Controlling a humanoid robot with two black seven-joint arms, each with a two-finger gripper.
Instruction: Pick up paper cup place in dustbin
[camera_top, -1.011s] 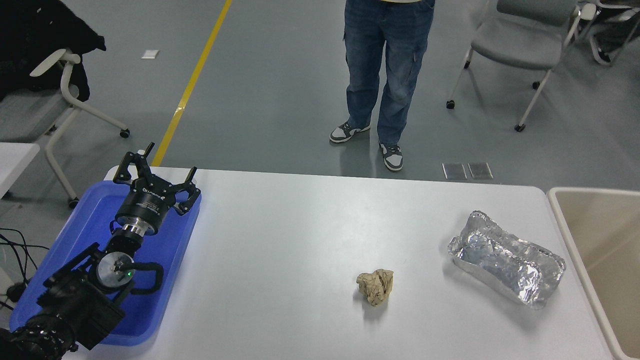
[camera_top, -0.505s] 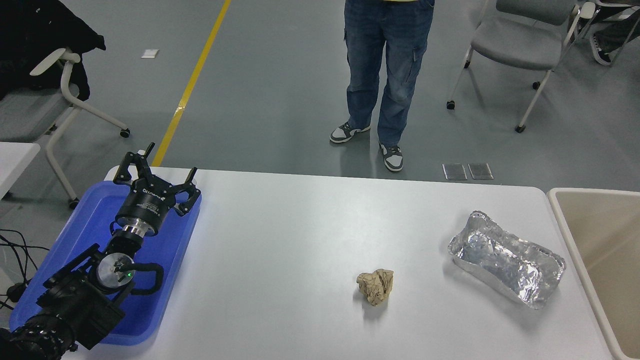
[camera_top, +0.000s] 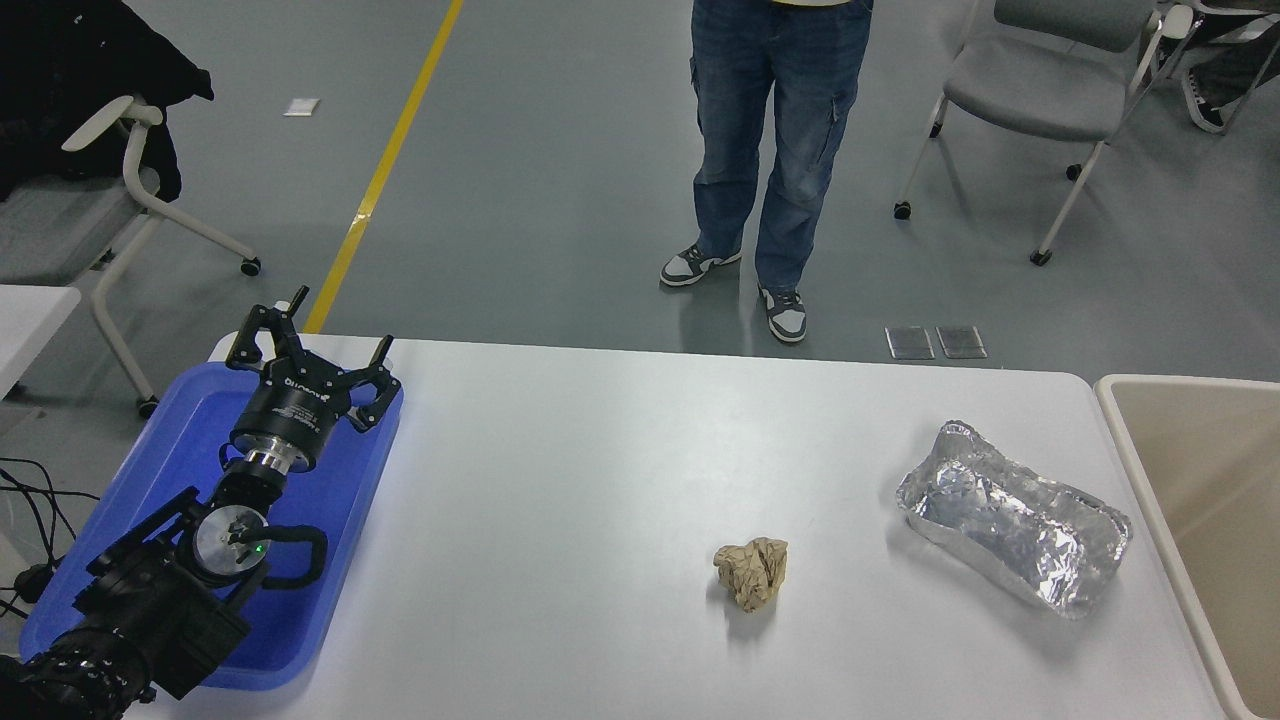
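**At the white table: left arm parked over tray, cup not in sight**

Over the blue tray (camera_top: 130, 480), at the table's near left corner, the left arm comes in from the lower left and points away from the camera. Left gripper (camera_top: 310, 345) sits above the tray's far end, fingers spread wide apart, nothing between them. A small green light shows on the arm's wrist section.

Right arm: not in view anywhere.

White table (camera_top: 560, 470), surface mostly bare. Items on it, left to right:
- blue tray, hanging slightly past the table's left edge.
- crumpled brown paper ball (camera_top: 752, 572), near the middle front, resting alone, well apart from the tray.
- crinkled silver foil container (camera_top: 1012, 517), to the right of and a little beyond the ball, lying at an angle, open side up. Inside looks like bare foil only.

Dustbin (camera_top: 1150, 480): beige, pale rounded rim, standing against the table's right edge and cut off by the picture's right border. Only part of its inside wall shows; the bottom cannot be seen.

Paper cup: not visible on the table, in the tray, in the foil container, or in the visible part of the dustbin. Its whereabouts cannot be told from this view.

Far side: a person (camera_top: 775, 150) in blue jeans and grey-and-white trainers stands on the grey floor, a little back from the table edge, seen from the waist down. Grey chairs on castors at upper right and upper left; a yellow floor line (camera_top: 385, 170) runs diagonally toward the table's left corner.
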